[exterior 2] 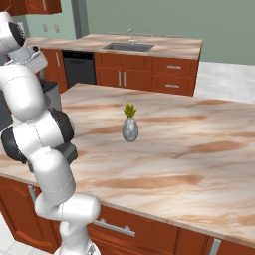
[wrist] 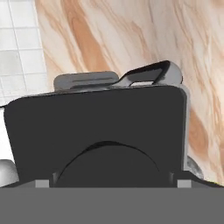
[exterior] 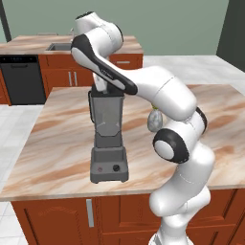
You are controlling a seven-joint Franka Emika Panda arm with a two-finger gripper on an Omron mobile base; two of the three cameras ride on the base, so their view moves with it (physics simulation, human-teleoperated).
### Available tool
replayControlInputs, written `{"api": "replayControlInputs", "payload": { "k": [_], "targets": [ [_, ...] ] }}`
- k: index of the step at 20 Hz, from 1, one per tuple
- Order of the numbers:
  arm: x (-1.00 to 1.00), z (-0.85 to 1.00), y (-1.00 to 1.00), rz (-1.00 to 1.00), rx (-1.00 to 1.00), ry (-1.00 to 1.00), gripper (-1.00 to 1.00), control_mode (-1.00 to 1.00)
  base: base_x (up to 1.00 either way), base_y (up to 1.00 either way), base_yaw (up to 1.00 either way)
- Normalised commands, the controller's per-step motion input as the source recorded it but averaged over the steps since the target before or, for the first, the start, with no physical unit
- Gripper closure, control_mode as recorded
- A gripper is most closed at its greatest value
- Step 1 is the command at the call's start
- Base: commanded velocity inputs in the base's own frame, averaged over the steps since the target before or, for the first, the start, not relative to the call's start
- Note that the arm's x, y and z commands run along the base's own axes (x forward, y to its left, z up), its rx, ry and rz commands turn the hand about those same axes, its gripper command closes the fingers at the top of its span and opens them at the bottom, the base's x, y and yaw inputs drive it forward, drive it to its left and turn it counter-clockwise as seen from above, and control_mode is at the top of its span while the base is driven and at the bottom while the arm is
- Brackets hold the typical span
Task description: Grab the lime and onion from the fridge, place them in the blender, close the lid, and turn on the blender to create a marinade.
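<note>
Marble-look island counter (exterior: 57, 158) with swirly tan and pink veins takes up most of the scene, sitting on reddish-brown cabinets (exterior: 52, 217), with a pale green wall behind and white tile floor (wrist: 22, 48) off to the side. Back along the far wall sits another counter with a sink (exterior 2: 128, 47) and faucet, plus a black dishwasher (exterior: 21, 79) under it. On the island, near the front edge, stands the blender (exterior: 108, 139) — dark grey boxy base with a red button and a black knob, and a tall smoky see-through jar on top. From the left base view the robot's white arm reaches over it, and the hand hangs right above the top of the jar, with the jar's lidded top showing below it. Looking down through the hand camera, the lid (wrist: 98, 131) is right below — a black squarish cap with a raised round bump in the middle, sitting on the jar, with the jar's handle (wrist: 151, 72) and the grey base poking out past its far edge. The gripper (wrist: 109, 183) has its fingertips set about as wide apart as they go, one on each side of that bump, and they aren't clamped on anything — nothing is held. A small grey speckled vase (exterior 2: 130, 129) with green leaves stands on the island near the blender. I can't spot the lime or the onion; can't tell what's inside the jar from these angles.
</note>
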Motion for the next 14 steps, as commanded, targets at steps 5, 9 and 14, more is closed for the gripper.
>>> {"api": "replayControlInputs", "payload": {
  "k": [5,9,14],
  "targets": [
    [0.08,0.0,0.6,0.0,-0.03,0.0,-1.0,-1.0,0.0,0.0,0.0],
    [0.07,0.0,0.68,0.0,-0.05,0.01,-1.0,-1.0,0.0,0.0,0.0],
    [-0.13,0.03,0.34,-0.02,-0.04,-0.01,-1.0,-1.0,0.0,0.0,0.0]
  ]
}}
